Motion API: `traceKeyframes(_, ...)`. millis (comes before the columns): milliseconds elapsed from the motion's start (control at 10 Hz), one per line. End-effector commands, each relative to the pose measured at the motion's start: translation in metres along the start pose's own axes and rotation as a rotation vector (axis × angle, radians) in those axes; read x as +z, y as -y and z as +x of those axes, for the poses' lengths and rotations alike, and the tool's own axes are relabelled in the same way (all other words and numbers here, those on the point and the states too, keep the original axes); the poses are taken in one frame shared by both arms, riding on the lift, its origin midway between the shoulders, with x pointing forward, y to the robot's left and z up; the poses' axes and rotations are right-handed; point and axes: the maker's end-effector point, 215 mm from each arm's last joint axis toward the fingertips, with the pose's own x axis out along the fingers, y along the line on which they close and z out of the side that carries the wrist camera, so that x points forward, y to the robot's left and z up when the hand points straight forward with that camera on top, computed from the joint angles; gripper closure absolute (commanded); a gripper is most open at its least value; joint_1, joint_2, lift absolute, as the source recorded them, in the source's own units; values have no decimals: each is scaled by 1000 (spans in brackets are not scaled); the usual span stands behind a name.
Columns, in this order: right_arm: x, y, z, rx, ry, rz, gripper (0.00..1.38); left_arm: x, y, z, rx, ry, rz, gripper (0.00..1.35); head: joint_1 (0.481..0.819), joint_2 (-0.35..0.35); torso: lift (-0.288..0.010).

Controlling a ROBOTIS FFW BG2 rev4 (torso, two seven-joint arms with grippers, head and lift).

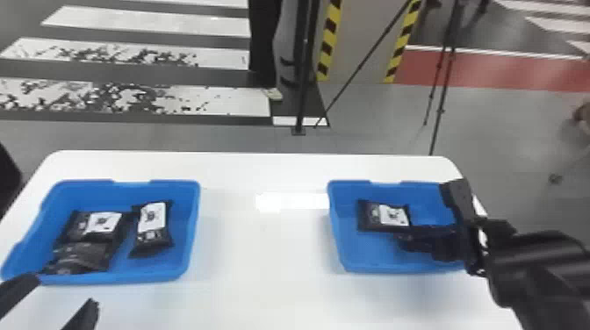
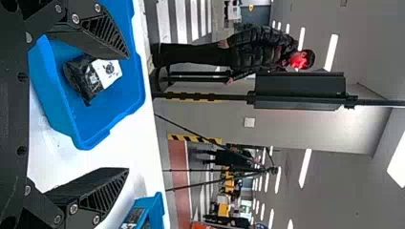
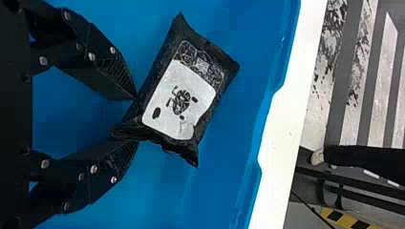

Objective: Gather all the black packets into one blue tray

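i have the right gripper (image 1: pixel 404 237) reaching down into the right blue tray (image 1: pixel 342 250), its arm (image 1: pixel 535 263) coming in from the right edge of my head view and crossing over that tray's right side. its two black fingers are apart, with a corner of the black packet (image 1: pixel 382 216) between their tips in the right wrist view; i don't see them clamped on it. that packet lies on the tray floor, in the left, far part of the tray, its white label (image 3: pixel 180 102) facing up.

my left gripper (image 1: pixel 65 289) is at the near side of the left blue tray (image 1: pixel 189 237), low in the head view's left corner. its fingers are wide apart, with nothing between them.

inside the left tray i count at least three black packets. one with a white label (image 1: pixel 151 217) lies toward the right side, its long way running front to back. to its left is a labelled packet (image 1: pixel 79 226), and a darker one (image 1: pixel 83 256) is just nearer to me, up against it, close to the near wall.

both trays are on a white table (image 1: pixel 263 263), well apart. past its far edge i see a black pole (image 1: pixel 303 66) on the floor and yellow-and-black striped tape (image 1: pixel 330 39).
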Motion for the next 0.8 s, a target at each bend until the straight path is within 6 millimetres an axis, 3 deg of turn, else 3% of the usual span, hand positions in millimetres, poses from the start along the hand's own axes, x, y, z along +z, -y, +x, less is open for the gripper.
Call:
traceKeyframes(0,14,-2,0,0,18,-11,501,-1,1,2,-5,2,-3,208,695,-126,-110)
traceKeyframes(200,22,-8,3,9,29,-12,401,-2,1,3,-6,-1,-8,208,695,-119,-110)
traceKeyframes(500,35,-10,11,9,41,-11,433,-4,3,6,-10,6,-23,211,695,-104,-110)
traceKeyframes(700,44,-10,18,12,40,-5,832,-5,4,8,-16,8,-28,213,695,-100,-110)
